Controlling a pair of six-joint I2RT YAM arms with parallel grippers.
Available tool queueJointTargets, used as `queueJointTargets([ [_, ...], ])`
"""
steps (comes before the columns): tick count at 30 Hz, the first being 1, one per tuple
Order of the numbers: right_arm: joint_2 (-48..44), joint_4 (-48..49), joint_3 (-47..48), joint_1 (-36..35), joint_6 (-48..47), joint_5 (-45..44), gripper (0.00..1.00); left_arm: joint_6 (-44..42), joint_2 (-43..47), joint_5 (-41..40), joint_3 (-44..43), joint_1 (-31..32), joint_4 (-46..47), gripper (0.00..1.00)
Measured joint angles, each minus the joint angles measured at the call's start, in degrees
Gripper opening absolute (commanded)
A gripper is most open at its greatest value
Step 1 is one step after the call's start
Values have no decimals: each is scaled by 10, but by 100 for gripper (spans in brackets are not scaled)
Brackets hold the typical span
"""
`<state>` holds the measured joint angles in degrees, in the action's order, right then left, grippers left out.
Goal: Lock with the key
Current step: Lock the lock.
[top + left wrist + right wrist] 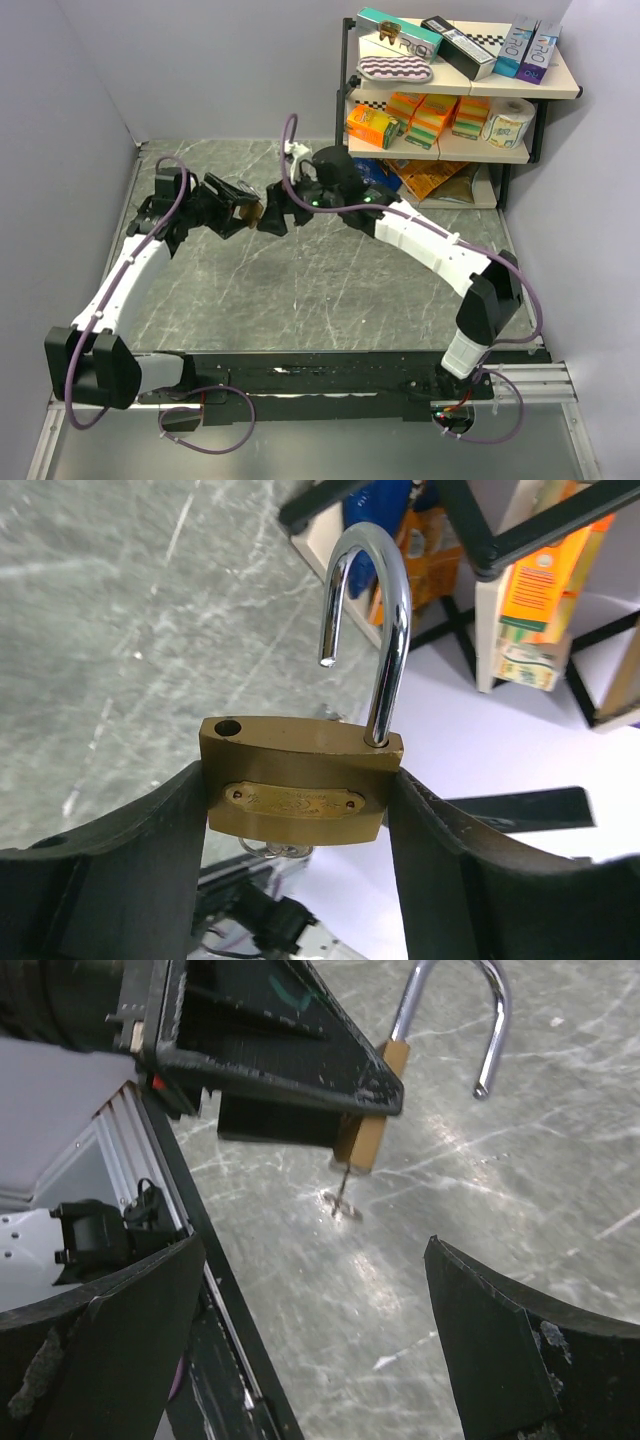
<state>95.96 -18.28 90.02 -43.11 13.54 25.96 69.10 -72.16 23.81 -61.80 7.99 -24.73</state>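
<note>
sitting in the left claw (297, 805), padlock (300, 765) holds its key (342, 1200).

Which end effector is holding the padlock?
The left end effector clamps the brass padlock by its body; the right end effector is wide open and empty.

Robotics lab test cell, grey partition walls (60, 120), marble-look table (300, 290), black mounting rail (330, 380), shelf (560, 80) of packaged goods (430, 115)

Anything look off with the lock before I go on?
Nothing damaged, but the shackle is swung out of line with its hole. The padlock sits squarely between the left fingers; its shackle stands open, free end out of its hole, as expected before locking. The key sticks out of the bottom.
</note>
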Motion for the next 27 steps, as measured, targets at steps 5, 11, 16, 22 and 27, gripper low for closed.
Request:
queueJointTargets([
  [5,25,21,13,-25,23,-30,95,38,17,17,21,0,22,1],
  [11,52,52,33,-40,36,-101,82,67,17,35,26,1,39,1],
  [16,68,62,37,-55,37,-150,61,77,17,49,26,5,52,1],
  [22,84,79,38,-63,35,-185,27,90,20,61,32,6,65,1],
  [27,90,80,42,-65,53,-206,0,96,21,57,38,3,78,5],
])
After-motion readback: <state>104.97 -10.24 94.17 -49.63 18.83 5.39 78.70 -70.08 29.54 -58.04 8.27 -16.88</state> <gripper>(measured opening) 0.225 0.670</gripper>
